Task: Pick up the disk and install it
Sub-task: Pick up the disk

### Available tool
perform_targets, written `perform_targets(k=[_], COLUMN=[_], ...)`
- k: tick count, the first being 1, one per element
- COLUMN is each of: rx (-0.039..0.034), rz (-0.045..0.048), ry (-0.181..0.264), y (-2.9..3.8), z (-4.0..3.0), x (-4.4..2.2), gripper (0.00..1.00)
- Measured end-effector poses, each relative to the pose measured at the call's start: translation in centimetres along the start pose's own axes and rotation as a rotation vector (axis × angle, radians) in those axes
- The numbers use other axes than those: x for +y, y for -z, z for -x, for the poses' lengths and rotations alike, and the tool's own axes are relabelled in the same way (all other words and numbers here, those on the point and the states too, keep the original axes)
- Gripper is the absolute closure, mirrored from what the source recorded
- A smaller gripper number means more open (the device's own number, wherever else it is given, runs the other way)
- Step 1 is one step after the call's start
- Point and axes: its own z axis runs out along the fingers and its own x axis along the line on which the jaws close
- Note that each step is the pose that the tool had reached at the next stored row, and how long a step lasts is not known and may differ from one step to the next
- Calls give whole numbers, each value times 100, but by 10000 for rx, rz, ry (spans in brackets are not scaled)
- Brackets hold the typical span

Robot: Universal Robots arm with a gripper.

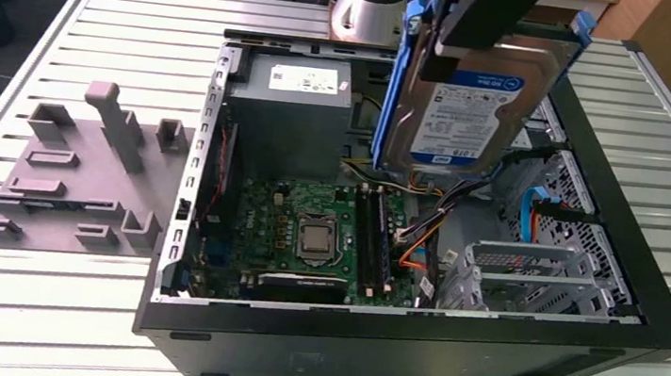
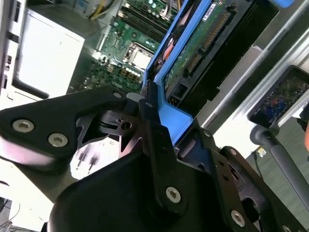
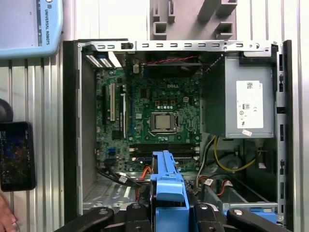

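Ok, we're over the open PC case (image 1: 419, 349), and the pincer (image 1: 486, 20) has the disk (image 1: 469, 108). It's closed tight on the top end of the blue carrier (image 1: 392, 90), w/ one finger (image 2: 150, 116) pressed flat against the plastic in the second wrist view. The disk hangs on edge, label side toward the exterior cam, tilted a bit. It's well clear of the surface (image 1: 139, 23) and, far as we can tell, touching nothing inside the case. Why on edge? We reckon gripping the frame's short end leaves the metal body & connector side free, and keeps the drive's profile slim over the cables. It sits above the gap btwn the mobo (image 1: 305, 232) and the metal drive cage (image 1: 535, 268), near the PSU box (image 1: 287, 111). The arm (image 1: 369, 7) rises at the far side of the case, wrist pointing approx straight down. The first wrist view looks right into the chassis, w/ the carrier edge-on. A grey fixture block (image 1: 84, 169) lies on the surface at the exterior view's left, just beside the case. We'd say pickup's done, install not yet.
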Motion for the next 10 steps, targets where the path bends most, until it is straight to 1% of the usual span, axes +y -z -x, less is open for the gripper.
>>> perform_targets(k=[4, 10], rx=[1, 1], rz=[0, -1], ry=[0, 0], y=[-5, -13], z=[-159, -335], x=[-3, -6], gripper=[64, 64])
